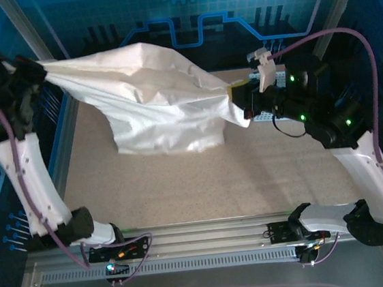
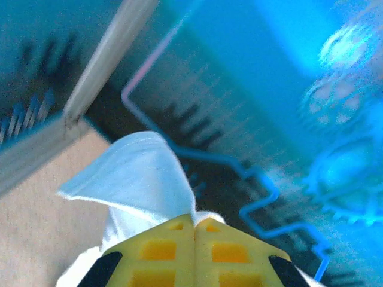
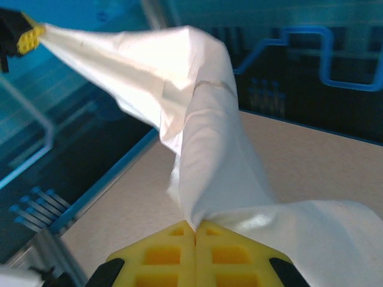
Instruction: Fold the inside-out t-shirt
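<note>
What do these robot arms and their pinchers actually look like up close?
The left arm and right arm are curved white shells with black joints. A purple cable runs along each, and small green lights glow on the joints. The left gripper and right gripper have yellow fingers with square recesses, on black bodies.

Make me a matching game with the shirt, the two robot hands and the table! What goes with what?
Things:
1. t-shirt
2. left gripper
3. right gripper
4. table

Descriptions:
A. tan and speckled
B. pinching cloth on the right side of the top view
C. white, stretched in the air between both grippers
D. pinching cloth at the far left of the top view

Pairs: 1-C, 2-D, 3-B, 4-A
</note>
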`<state>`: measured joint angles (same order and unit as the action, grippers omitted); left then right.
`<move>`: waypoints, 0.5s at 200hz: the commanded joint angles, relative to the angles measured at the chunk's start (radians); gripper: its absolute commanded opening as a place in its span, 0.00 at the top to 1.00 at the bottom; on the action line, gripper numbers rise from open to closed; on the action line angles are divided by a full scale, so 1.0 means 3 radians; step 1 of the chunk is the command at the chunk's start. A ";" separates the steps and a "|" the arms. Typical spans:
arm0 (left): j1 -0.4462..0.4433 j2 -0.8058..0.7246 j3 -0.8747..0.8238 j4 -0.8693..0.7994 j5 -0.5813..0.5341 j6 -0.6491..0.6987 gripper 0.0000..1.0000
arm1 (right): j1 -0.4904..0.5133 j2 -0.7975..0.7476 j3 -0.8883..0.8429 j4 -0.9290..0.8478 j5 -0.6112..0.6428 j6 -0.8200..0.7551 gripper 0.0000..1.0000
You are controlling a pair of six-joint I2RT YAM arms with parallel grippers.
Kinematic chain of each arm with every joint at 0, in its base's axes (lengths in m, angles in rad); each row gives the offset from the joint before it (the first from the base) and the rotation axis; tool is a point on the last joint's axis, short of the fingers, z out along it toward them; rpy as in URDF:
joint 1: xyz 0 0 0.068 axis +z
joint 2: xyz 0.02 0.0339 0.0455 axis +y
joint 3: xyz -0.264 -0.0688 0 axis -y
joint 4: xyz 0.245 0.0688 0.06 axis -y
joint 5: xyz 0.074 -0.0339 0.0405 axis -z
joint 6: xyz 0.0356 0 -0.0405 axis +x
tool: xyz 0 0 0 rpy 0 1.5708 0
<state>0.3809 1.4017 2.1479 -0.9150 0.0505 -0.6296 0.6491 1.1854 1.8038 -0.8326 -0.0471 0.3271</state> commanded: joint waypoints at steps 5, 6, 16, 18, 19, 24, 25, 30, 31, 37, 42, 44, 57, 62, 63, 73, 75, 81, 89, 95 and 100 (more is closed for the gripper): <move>0.0253 -0.0040 0.0037 0.0216 -0.0155 -0.0057 1.00 | 0.0529 0.0037 -0.0103 0.0195 0.0440 -0.0057 1.00; 0.0269 -0.0037 0.0044 0.0219 -0.0149 -0.0058 1.00 | 0.0551 0.0042 -0.0108 0.0199 0.0457 -0.0060 1.00; 0.0414 0.0000 0.0113 0.0227 -0.0076 -0.0120 1.00 | 0.0801 0.0111 -0.0144 0.0248 0.0641 -0.0051 1.00; 0.0442 0.0011 0.0132 0.0231 -0.0055 -0.0131 1.00 | 0.0838 0.0129 -0.0153 0.0262 0.0665 -0.0044 1.00; 0.0456 0.0019 0.0145 0.0232 -0.0043 -0.0133 1.00 | 0.0866 0.0134 -0.0156 0.0268 0.0674 -0.0043 1.00; 0.0515 0.0056 0.0214 0.0239 0.0014 -0.0152 1.00 | 0.0967 0.0181 -0.0175 0.0300 0.0707 -0.0036 1.00; 0.0525 0.0067 0.0232 0.0238 0.0022 -0.0154 1.00 | 0.0984 0.0185 -0.0177 0.0311 0.0713 -0.0037 1.00; 0.0576 0.0118 0.0329 0.0237 0.0073 -0.0160 1.00 | 0.1070 0.0244 -0.0190 0.0357 0.0730 -0.0024 1.00; 0.0584 0.0129 0.0353 0.0235 0.0080 -0.0161 1.00 | 0.1097 0.0255 -0.0195 0.0364 0.0733 -0.0023 1.00; 0.0621 0.0211 0.0512 0.0200 0.0121 -0.0175 1.00 | 0.1202 0.0326 -0.0204 0.0417 0.0752 -0.0002 1.00; 0.0647 0.0283 0.0658 0.0171 0.0169 -0.0189 1.00 | 0.1286 0.0395 -0.0195 0.0440 0.0769 -0.0001 1.00; 0.0653 0.0309 0.0713 0.0161 0.0193 -0.0194 1.00 | 0.1322 0.0422 -0.0188 0.0446 0.0780 -0.0006 1.00; 0.0663 0.0500 0.1054 0.0165 0.0329 -0.0237 1.00 | 0.1520 0.0565 -0.0144 0.0461 0.0956 -0.0008 1.00; 0.0658 0.0563 0.1140 0.0212 0.0449 -0.0271 1.00 | 0.1563 0.0603 -0.0145 0.0476 0.1021 0.0001 1.00; 0.0661 0.0576 0.1150 0.0225 0.0475 -0.0277 1.00 | 0.1574 0.0606 -0.0147 0.0478 0.1031 0.0008 1.00; 0.0636 0.0707 0.1298 0.0330 0.0688 -0.0375 1.00 | 0.1601 0.0625 -0.0215 0.0512 0.1093 0.0090 1.00; 0.0622 0.0726 0.1325 0.0331 0.0710 -0.0392 1.00 | 0.1596 0.0620 -0.0239 0.0523 0.1113 0.0111 1.00; 0.0559 0.0807 0.1399 0.0325 0.0755 -0.0424 1.00 | 0.1591 0.0588 -0.0343 0.0553 0.1186 0.0201 1.00; 0.0416 0.0898 0.1471 0.0342 0.0797 -0.0376 1.00 | 0.1579 0.0524 -0.0506 0.0580 0.1308 0.0305 1.00; 0.0261 0.0957 0.1488 0.0340 0.0797 -0.0303 1.00 | 0.1566 0.0456 -0.0661 0.0584 0.1405 0.0385 1.00; 0.0120 0.1001 0.1494 0.0315 0.0775 -0.0206 1.00 | 0.1543 0.0398 -0.0792 0.0573 0.1488 0.0461 1.00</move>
<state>0.5365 1.6627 2.5301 -0.8780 0.1856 -0.7094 1.1248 1.3872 1.6642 -0.7025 0.2424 0.3637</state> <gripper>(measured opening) 0.060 0.060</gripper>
